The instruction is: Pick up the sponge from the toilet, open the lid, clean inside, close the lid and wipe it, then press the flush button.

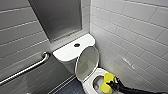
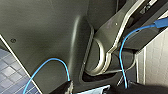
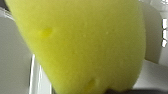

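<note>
Grey-tiled washroom: right tool (image 1: 112,84) clenched on sponge (image 1: 106,88) over toilet (image 1: 88,87) bowl, lid (image 1: 87,63) raised; right wrist view shows sponge's pitted face.

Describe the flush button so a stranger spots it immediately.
The white toilet stands in the tiled corner, its tank top behind the raised lid. The flush button is the small dark circle centred on that top, its only dark mark.

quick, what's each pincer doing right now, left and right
left pincer: cannot be told
right pincer: closed, holding the sponge
</note>
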### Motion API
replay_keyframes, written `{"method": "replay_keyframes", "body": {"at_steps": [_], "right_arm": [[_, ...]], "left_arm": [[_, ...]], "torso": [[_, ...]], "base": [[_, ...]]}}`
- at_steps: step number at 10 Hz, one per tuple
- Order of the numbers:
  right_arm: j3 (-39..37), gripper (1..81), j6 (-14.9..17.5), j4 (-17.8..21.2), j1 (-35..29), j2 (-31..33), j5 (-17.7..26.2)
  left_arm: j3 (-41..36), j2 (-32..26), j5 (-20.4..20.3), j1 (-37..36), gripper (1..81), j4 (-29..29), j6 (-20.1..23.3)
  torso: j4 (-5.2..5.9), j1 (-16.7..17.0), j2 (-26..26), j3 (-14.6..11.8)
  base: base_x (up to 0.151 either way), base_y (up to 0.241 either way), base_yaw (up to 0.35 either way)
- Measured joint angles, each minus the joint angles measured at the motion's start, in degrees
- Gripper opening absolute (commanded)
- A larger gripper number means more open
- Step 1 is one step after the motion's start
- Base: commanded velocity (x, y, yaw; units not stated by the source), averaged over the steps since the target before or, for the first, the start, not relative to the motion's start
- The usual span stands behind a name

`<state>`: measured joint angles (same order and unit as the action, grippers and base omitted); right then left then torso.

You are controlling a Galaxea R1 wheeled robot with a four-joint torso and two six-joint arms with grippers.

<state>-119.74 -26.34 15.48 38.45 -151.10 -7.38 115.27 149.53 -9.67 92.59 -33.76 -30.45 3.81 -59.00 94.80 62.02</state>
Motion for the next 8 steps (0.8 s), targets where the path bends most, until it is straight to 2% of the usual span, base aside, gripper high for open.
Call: {"method": "replay_keyframes", "body": {"at_steps": [4,8], "right_arm": [[11.6,1.0,-1.2,0.2,6.3,9.1,-8.6],[19.0,1.0,-1.8,0.4,14.1,15.8,-19.0]], "left_arm": [[0.0,0.5,-0.2,0.0,81.1,-0.2,0.1],[0.0,0.7,-0.2,0.0,81.1,-0.7,0.2]], "torso": [[0.00,0.0,0.0,0.0],[0.00,0.0,0.0,0.0]], "base": [[0.000,0.000,0.000],[0.000,0.000,0.000]]}}
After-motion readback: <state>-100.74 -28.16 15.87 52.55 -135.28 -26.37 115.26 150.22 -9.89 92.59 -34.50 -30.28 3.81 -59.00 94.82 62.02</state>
